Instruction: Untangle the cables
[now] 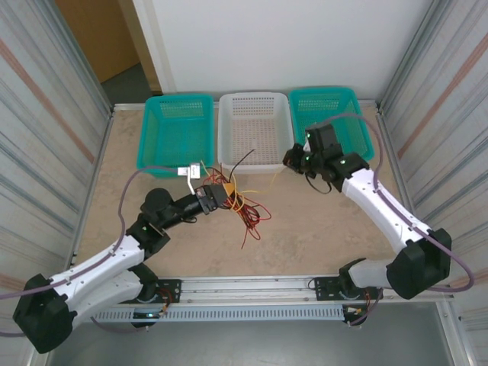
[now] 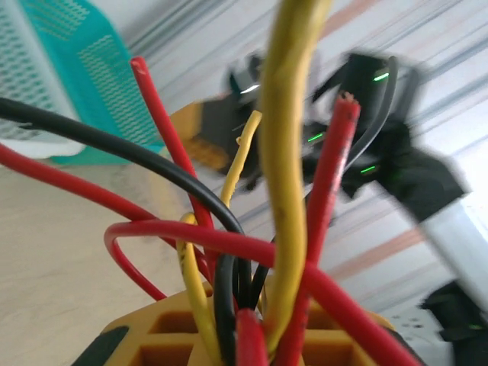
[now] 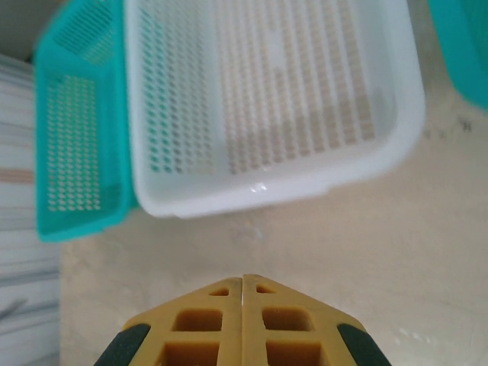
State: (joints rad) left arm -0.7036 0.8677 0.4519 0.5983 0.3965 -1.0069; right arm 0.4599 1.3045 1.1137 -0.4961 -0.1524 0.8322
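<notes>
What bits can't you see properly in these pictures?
Top view: thin red, black and yellow cables, too small to tell which strand crosses which.
Left wrist view: cables too close and blurry; they cover where the left gripper pinches them.
Right wrist view: teal perforated plastic basket at upper right, cut off by the edge.

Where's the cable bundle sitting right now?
Top view: the cables hang near the centre above the table, just in front of the white basket, with the left tool clamped on them.

Tangled cables (image 2: 288,191) in left tool (image 2: 248,339)
</notes>
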